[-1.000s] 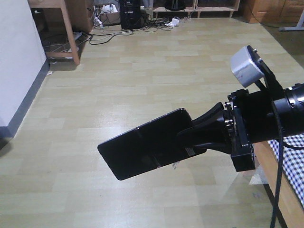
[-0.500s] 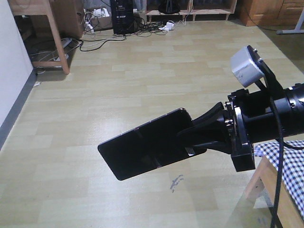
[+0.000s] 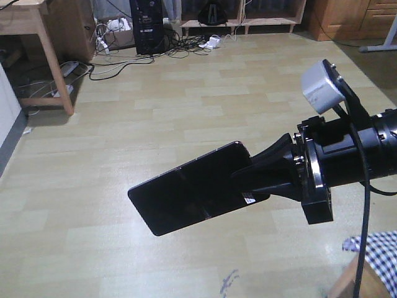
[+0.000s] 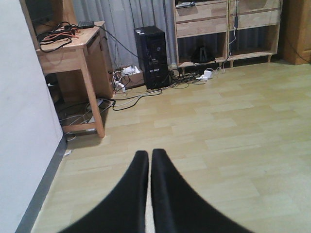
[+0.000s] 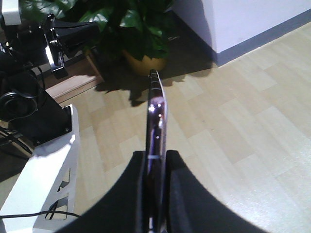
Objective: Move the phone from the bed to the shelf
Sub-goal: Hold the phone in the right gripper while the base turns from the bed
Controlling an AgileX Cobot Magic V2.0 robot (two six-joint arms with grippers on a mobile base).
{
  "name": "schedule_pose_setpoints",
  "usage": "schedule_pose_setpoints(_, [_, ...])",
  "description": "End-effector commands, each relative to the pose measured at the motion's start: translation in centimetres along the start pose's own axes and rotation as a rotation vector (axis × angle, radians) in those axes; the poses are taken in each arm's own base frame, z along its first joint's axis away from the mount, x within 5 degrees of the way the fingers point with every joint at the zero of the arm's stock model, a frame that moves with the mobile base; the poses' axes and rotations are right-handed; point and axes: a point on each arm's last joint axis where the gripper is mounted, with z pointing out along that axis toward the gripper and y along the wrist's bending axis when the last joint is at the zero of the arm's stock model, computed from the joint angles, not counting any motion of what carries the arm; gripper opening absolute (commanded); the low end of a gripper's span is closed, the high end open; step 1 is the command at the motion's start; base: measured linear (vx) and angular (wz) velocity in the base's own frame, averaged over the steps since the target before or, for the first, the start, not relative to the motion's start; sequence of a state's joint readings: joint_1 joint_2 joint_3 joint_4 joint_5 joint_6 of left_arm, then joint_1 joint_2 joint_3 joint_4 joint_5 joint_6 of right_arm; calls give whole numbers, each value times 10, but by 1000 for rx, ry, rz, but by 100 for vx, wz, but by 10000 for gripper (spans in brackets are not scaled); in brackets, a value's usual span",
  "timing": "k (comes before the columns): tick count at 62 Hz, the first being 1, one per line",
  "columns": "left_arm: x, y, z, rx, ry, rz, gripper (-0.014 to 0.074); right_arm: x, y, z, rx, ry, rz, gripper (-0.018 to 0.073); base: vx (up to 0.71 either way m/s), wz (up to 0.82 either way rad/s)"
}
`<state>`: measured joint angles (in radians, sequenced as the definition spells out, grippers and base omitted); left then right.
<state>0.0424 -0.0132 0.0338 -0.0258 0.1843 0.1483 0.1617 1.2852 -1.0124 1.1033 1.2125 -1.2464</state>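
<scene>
Got the phone (image 3: 186, 195) clamped by one end in the right tool (image 3: 240, 183), sticking out tilted above the floor (image 3: 186, 99), well off the bed (image 3: 379, 249) corner. Also got the left tool (image 4: 149, 159) squeezed fully together. Can spot the shelf (image 4: 201, 26) way back by the wall.

Pale plank floor, with a bed corner and the shelf at its edges.
The floor (image 3: 186, 124) is light wood-look laminate, with a dark scuff (image 3: 228, 280) near the bottom edge. The bed (image 3: 381, 251) shows only as a check-sheeted corner at the bottom right. By the far wall the shelf (image 4: 226, 29), a black computer tower (image 4: 151, 56) and a wooden desk (image 4: 73, 53) stand on the floor. Tangled cables (image 4: 133, 97) and a white adapter (image 4: 208, 74) lie around them. The right wrist view shows a potted plant (image 5: 143, 60) standing on the floor.
</scene>
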Motion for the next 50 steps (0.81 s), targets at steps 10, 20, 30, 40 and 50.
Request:
schedule_pose_setpoints(10, [-14,2,-3,-10,-107,-14,1,-13,16,-9,-77,-76,-24,-2,44,-6])
schedule_pose_setpoints(20, [-14,2,-3,-10,-107,-14,1,-13,16,-9,-77,-76,-24,-2,44,-10])
schedule_pose_setpoints(30, [-14,2,-3,-10,-107,-14,1,-13,16,-9,-77,-76,-24,-2,44,-15])
schedule_pose_setpoints(40, [-14,2,-3,-10,-107,-14,1,-13,16,-9,-77,-76,-24,-2,44,-22])
schedule_pose_setpoints(50, [-14,2,-3,-10,-107,-14,1,-13,16,-9,-77,-76,-24,-2,44,-29])
